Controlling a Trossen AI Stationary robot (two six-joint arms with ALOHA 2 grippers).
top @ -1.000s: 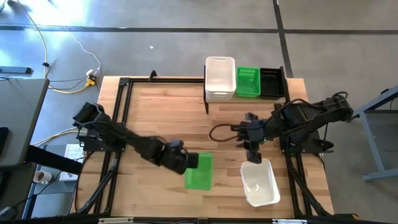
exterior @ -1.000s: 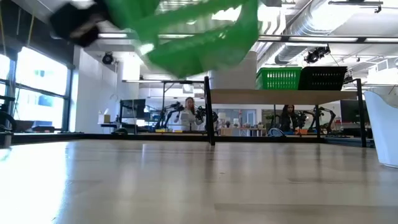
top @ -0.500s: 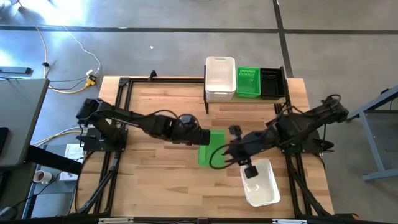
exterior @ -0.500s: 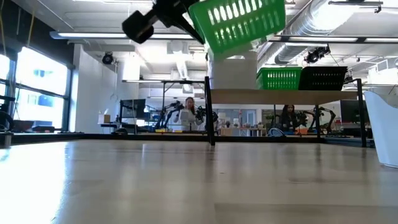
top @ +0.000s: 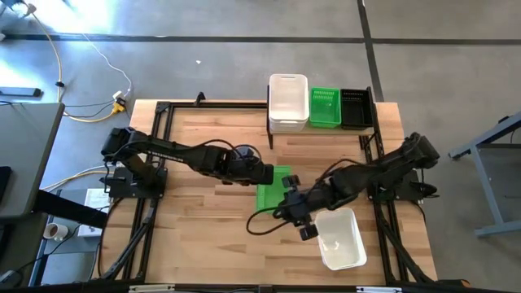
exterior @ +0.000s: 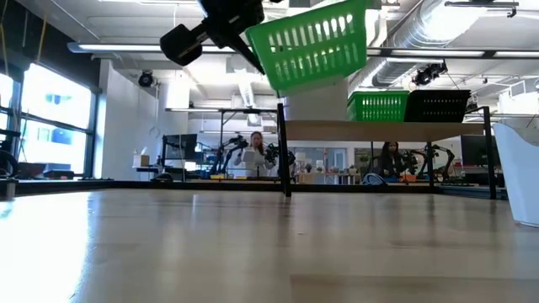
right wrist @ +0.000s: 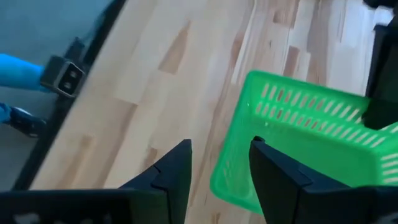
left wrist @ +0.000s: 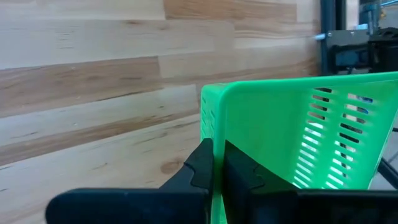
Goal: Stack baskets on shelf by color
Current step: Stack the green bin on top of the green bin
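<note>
My left gripper [top: 264, 174] is shut on a bright green mesh basket [top: 273, 189], which hangs high above the table's middle [exterior: 313, 46]. My right gripper [top: 286, 205] stands open just right of that basket; in its wrist view the basket's corner [right wrist: 249, 143] shows between the fingers, apart from them as far as I can tell. A white basket [top: 340, 238] sits on its base on the table at the near right. On the shelf [exterior: 387, 129] at the far edge stand a white basket [top: 287, 102], a green basket [top: 324, 106] and a black basket [top: 355, 107]. My left gripper pinches one wall of the green basket [left wrist: 216, 163] close to a corner, one finger on each face of the wall. The fingers slant down from the table's left. The basket is lifted clear of the table and hangs tilted.
The shelf's black legs [exterior: 280, 151] stand on the table's far part. Black frame rails [top: 155, 155] run along the table's left and right sides. A dark cable [top: 269, 224] loops below my right arm. Bare wood lies at the near left.
My left gripper has carried the green basket from the near middle toward the far and right, and up; the basket stays clear of the table, tilted. My right gripper has come down and toward the table's left, from beside the white basket to close by the green one.
</note>
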